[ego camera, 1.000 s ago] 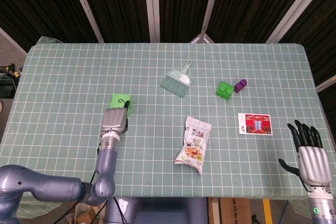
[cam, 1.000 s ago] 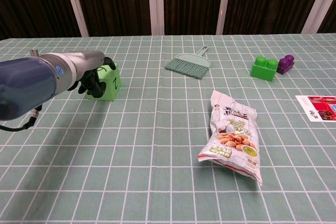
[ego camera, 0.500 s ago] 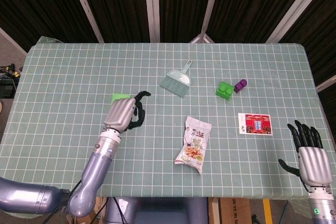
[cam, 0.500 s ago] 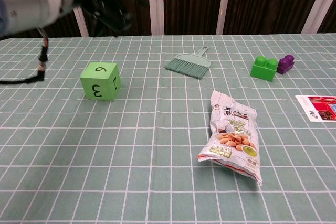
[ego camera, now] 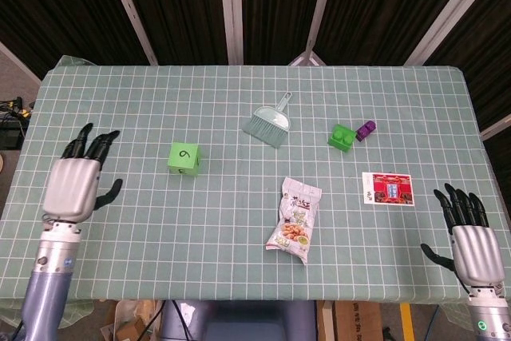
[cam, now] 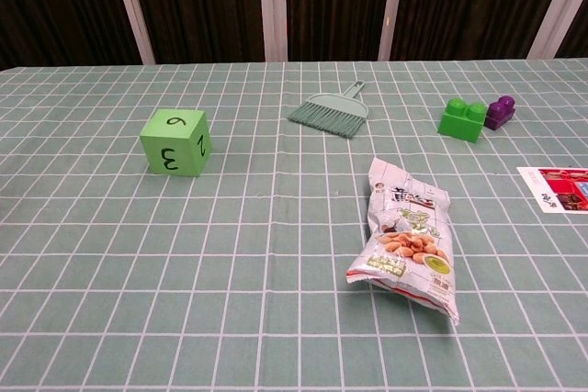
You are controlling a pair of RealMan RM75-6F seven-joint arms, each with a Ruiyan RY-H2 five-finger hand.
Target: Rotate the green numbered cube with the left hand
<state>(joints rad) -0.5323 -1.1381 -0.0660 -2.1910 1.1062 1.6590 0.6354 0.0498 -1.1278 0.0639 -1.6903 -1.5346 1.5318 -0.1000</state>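
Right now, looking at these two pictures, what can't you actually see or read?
- Green numbered cube: chest view shows only three faces; the back, far side and bottom are hidden by the cube itself.
- Picture card: cut off by the chest view's right edge; in the head view its print is too small to read.
- Snack bag: its small lettering is unreadable in both views.
- Left hand and right hand: outside the chest view; head view shows only their backs.

Bare cloth between left hand [ego camera: 73, 185] and green numbered cube [ego camera: 184, 157].

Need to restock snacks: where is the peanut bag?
In the head view, the peanut bag lies on the table, nearer the robot than the small broom.
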